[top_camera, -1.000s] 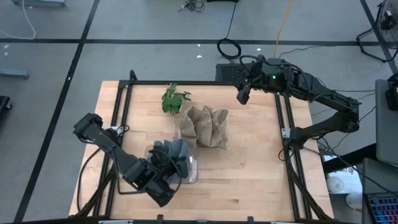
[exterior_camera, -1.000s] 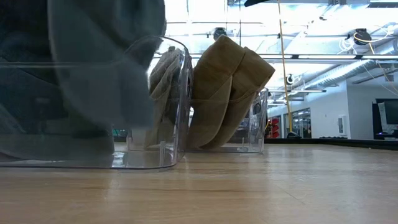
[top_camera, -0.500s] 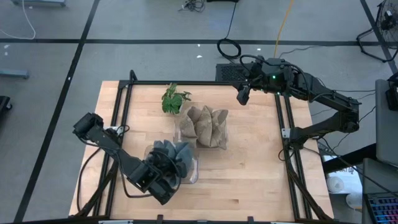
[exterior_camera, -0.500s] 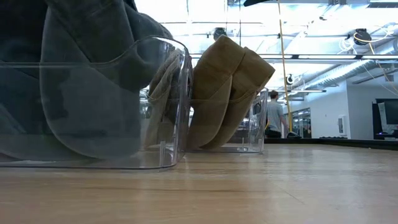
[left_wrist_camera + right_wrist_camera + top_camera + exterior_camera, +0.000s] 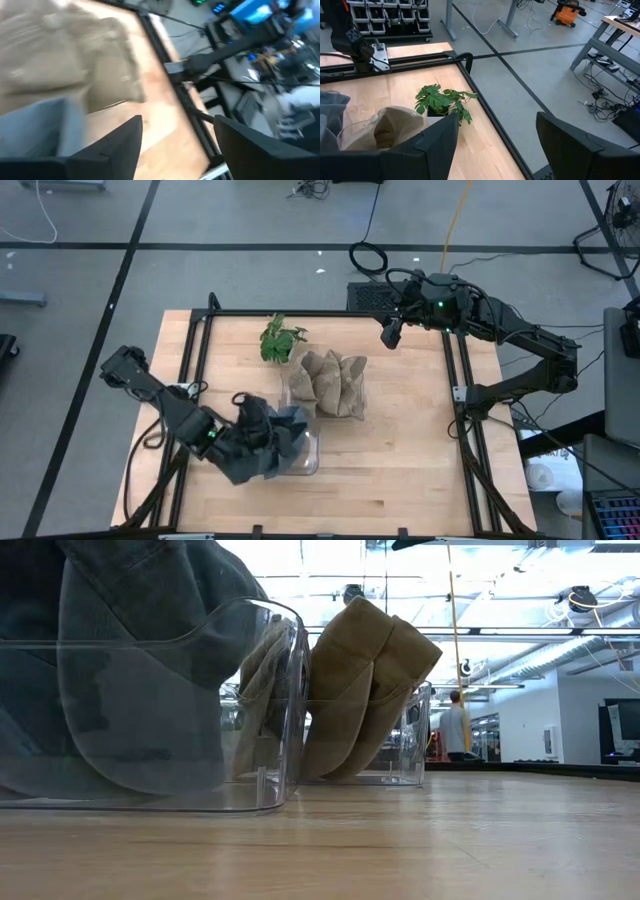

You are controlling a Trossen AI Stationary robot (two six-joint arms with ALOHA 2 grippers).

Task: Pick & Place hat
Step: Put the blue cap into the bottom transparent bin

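Two clear bins are sitting on the wooden table (image 5: 400, 450): the near bin (image 5: 305, 452) is holding grey hats (image 5: 287, 423), and the far bin (image 5: 355, 402) just behind it is holding tan hats (image 5: 325, 378). In the low view the grey hats (image 5: 140, 660) are filling the near bin (image 5: 285, 710) and bulging above its rim, while the tan hats (image 5: 365, 680) are leaning upright in the far bin (image 5: 415, 735).

The left gripper (image 5: 262, 442) is hanging high over the near bin, above the grey pile, with dark fabric lying under it. Its own wrist view is showing the fingers (image 5: 112, 150) spread apart with nothing between them, only bare table and grey cloth (image 5: 35, 125) off to one side, so the jaws are standing open and the hat is lying free in the bin.

The right gripper (image 5: 391, 332) is waiting above the table's far right corner, well apart from both bins, its fingers (image 5: 427, 147) parted and holding nothing. A small green plant (image 5: 279, 340) is standing near the far edge, beside the far bin.
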